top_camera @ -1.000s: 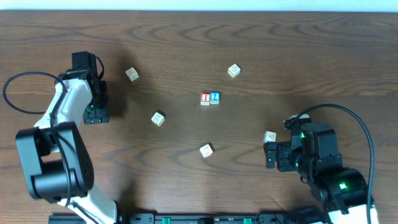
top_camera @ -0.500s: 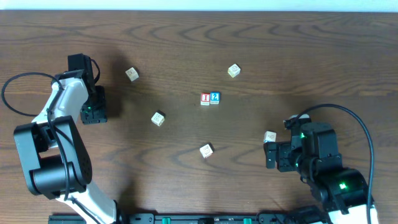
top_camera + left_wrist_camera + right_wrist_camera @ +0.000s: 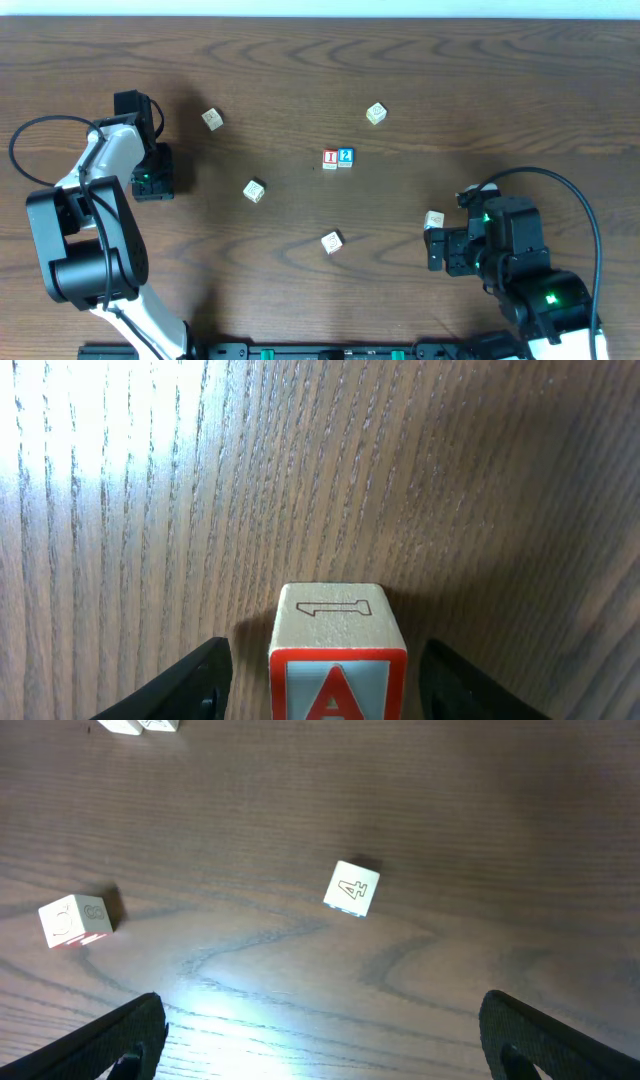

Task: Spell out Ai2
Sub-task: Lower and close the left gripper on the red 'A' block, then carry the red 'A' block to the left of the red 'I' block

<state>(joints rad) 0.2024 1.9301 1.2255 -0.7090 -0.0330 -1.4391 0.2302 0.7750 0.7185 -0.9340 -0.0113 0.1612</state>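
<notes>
A wooden block with a red-framed letter A stands on the table between the fingers of my left gripper, with a gap on each side, so the gripper is open around it. In the overhead view the left gripper hides this block at the far left. A red I block and a blue 2 block sit side by side, touching, at the table's middle. My right gripper is open and empty; it also shows in the right wrist view.
Loose pale blocks lie at the upper left, upper right, centre left and lower centre. One lies just beyond the right gripper; the right wrist view shows it with a 4.
The left arm's wrist has shifted slightly left and back while staying over the A block. The right arm and all loose blocks have not moved.
</notes>
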